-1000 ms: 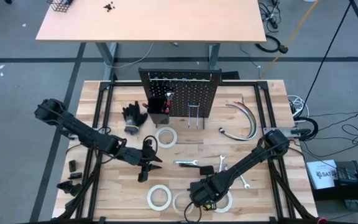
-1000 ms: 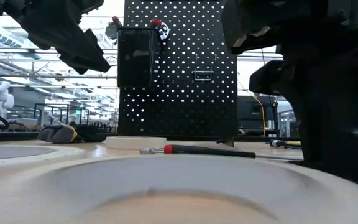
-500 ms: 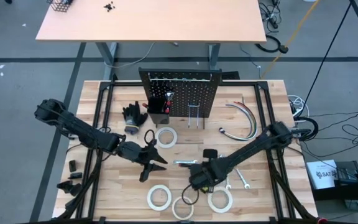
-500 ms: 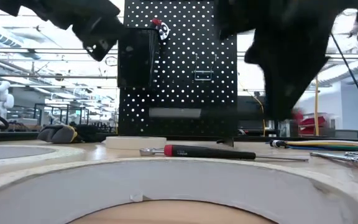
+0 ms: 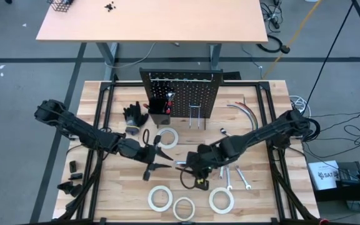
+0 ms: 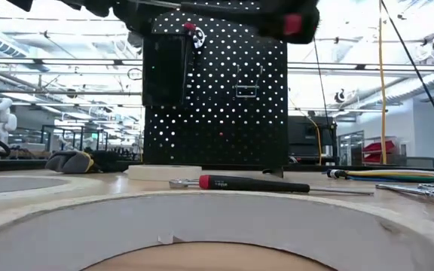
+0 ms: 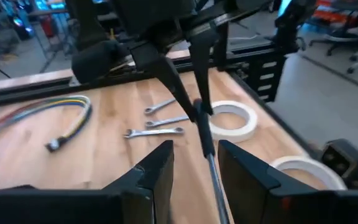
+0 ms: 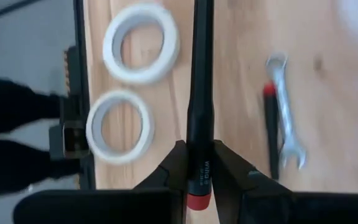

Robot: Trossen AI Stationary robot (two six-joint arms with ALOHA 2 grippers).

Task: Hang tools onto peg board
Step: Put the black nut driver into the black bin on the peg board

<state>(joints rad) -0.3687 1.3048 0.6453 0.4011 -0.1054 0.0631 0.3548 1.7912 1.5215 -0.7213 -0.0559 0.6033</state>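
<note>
While left gripper [image 5: 157, 159] gapes, right gripper [image 8: 195, 163] pinches screwdriver [image 8: 199, 99].

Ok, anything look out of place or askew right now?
Nothing stands out. The peg board stands upright, the right gripper is shut on a screwdriver whose shaft reaches between the left gripper's open fingers, and tape rolls and wrenches lie flat.

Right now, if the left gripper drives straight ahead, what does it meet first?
The screwdriver held in the right gripper. Its shaft seems to sit between the left gripper's open jaws, though depth is unclear.
</note>
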